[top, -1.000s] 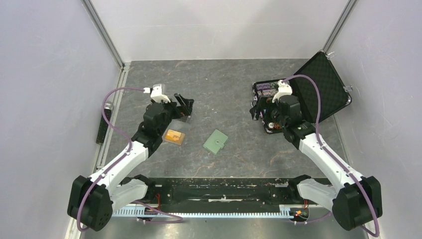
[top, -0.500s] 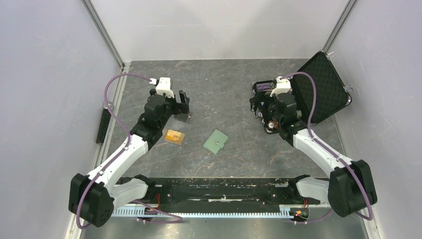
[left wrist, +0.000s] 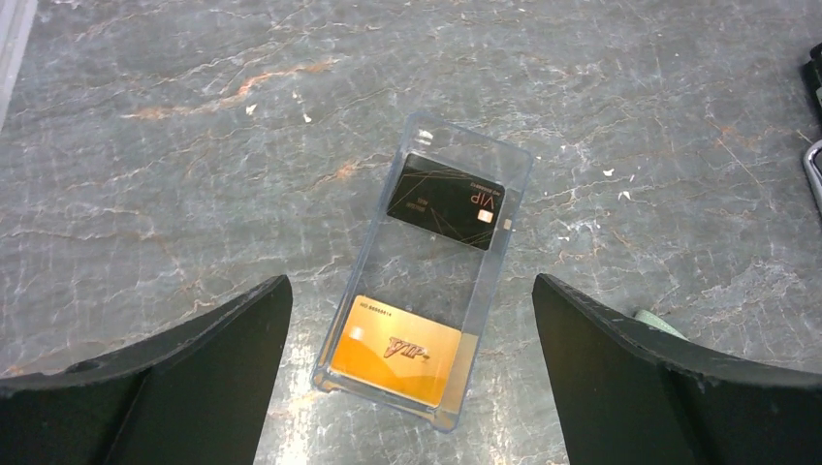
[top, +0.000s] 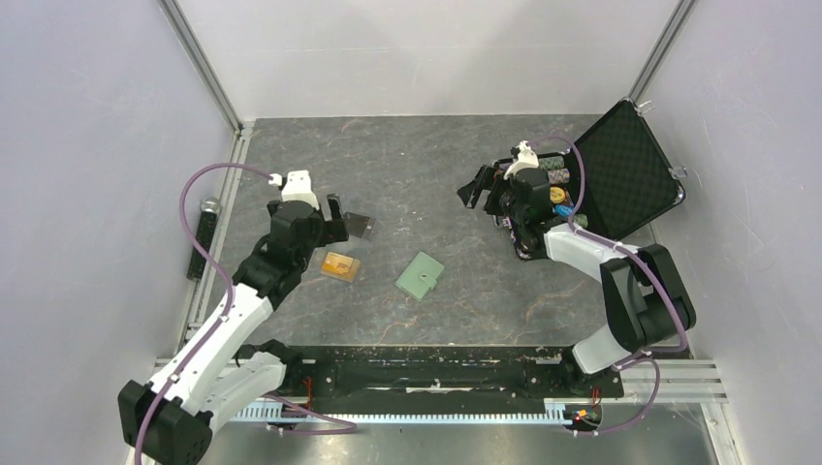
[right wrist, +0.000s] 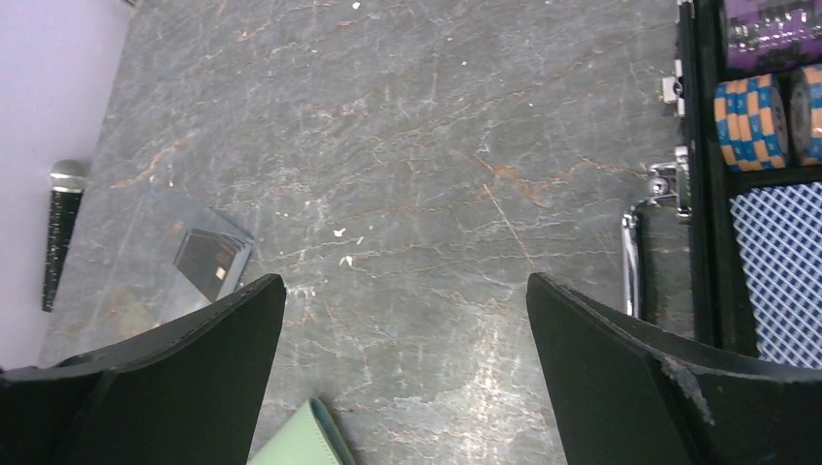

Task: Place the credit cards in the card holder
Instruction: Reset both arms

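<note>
**Layout of the table (top: 426, 165)**

On the left, a tray (left wrist: 426, 271) holds the far card (left wrist: 446, 201) and the near card (left wrist: 395, 351), end to end. The wallet (top: 420, 276) lies just right of it, mid-table. The case (top: 630, 170) stands far right, with chips (right wrist: 751, 121) and a deck (right wrist: 775, 266) inside.

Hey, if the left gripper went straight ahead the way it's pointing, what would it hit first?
Probably the bare table beyond the clear tray, toward the back wall; that stretch lies before the open left gripper, though depth is unclear.
</note>
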Robot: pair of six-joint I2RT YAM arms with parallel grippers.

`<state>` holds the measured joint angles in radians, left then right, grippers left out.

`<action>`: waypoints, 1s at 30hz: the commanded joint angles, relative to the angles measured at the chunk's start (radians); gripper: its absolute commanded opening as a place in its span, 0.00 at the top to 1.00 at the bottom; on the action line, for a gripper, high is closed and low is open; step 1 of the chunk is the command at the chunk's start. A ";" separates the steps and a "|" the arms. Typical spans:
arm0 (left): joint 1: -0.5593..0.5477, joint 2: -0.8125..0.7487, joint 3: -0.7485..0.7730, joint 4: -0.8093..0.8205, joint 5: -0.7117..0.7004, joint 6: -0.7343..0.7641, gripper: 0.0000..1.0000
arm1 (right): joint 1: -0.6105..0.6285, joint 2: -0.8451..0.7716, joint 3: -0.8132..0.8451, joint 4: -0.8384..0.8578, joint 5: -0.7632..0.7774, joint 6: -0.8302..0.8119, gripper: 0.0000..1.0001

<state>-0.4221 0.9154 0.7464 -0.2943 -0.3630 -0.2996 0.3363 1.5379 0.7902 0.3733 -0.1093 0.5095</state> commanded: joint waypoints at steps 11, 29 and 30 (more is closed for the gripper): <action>0.005 -0.130 -0.081 -0.023 0.065 0.000 0.00 | -0.003 -0.197 -0.055 -0.037 0.042 -0.079 0.02; 0.006 -0.161 -0.286 0.376 -0.051 0.154 0.00 | -0.003 -0.786 -0.506 -0.191 0.604 -0.388 0.02; 0.007 -0.140 -0.291 0.390 -0.057 0.169 0.00 | -0.004 -0.816 -0.552 -0.150 0.625 -0.436 0.02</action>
<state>-0.4210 0.7433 0.4885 -0.0700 -0.3237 -0.2058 0.3363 0.8257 0.3599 0.1722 0.3061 0.2325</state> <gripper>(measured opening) 0.997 0.979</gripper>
